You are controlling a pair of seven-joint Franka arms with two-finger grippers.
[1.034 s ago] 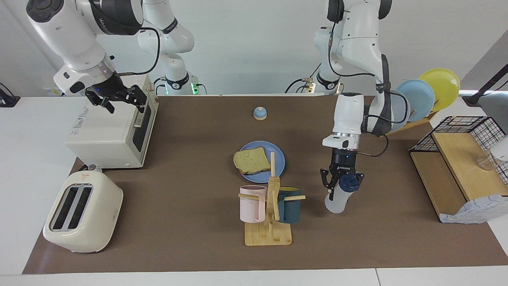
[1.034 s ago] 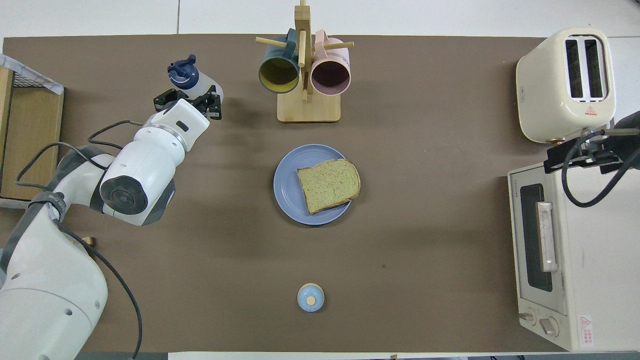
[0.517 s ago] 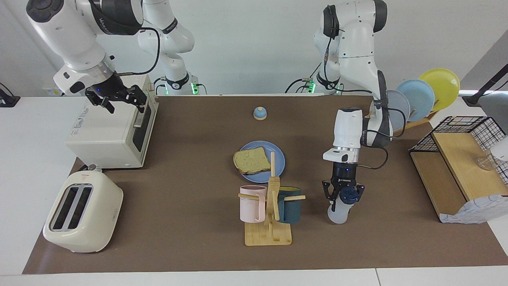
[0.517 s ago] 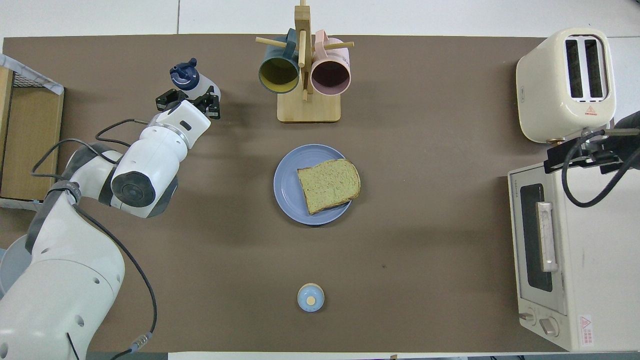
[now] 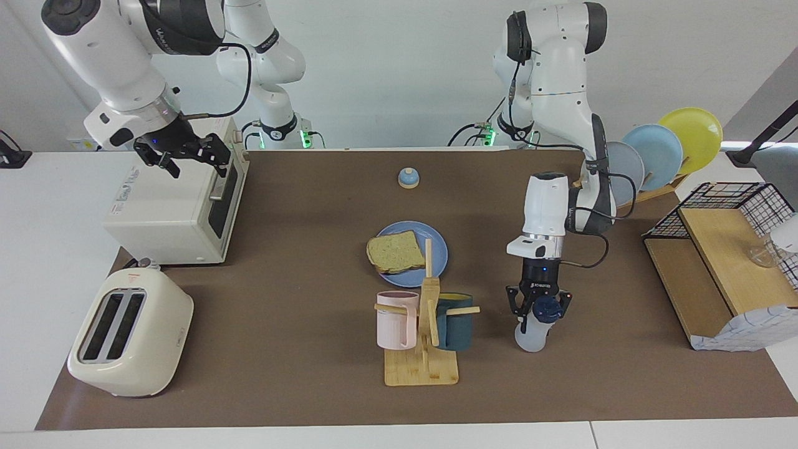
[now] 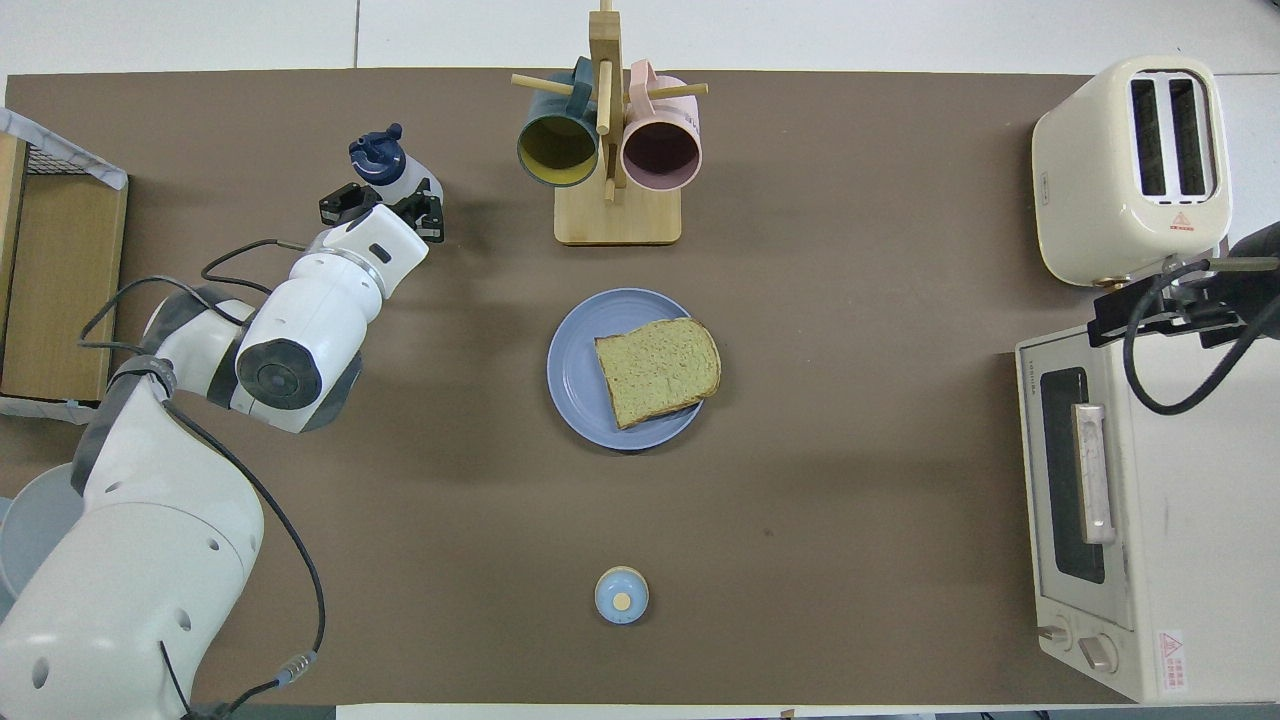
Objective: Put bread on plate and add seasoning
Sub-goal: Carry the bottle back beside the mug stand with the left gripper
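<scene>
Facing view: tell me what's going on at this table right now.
The left pincer is at the translucent white bottle with the navy cap, which stands on the brown mat beside the wooden mug rack. The square speckled toast slice already lies on the round periwinkle-blue plate, now seasoned. The right arm waits, its pincer over the cream toaster oven.

The bread [image 6: 657,371] is tan-yellow with greenish speckles and a darker brown crust, on a periwinkle-blue plate [image 6: 575,372]. The seasoning [image 5: 535,325] is translucent white with a navy cap. The table [image 6: 860,520] covering is plain brown (white at its edges). One mug [image 6: 660,148] is pink, the other mug [image 6: 556,146] dark teal with a yellowish inside. The toaster [image 6: 1131,166] and oven [image 6: 1150,520] are cream. The bell [image 6: 621,595] is blue-domed.
</scene>
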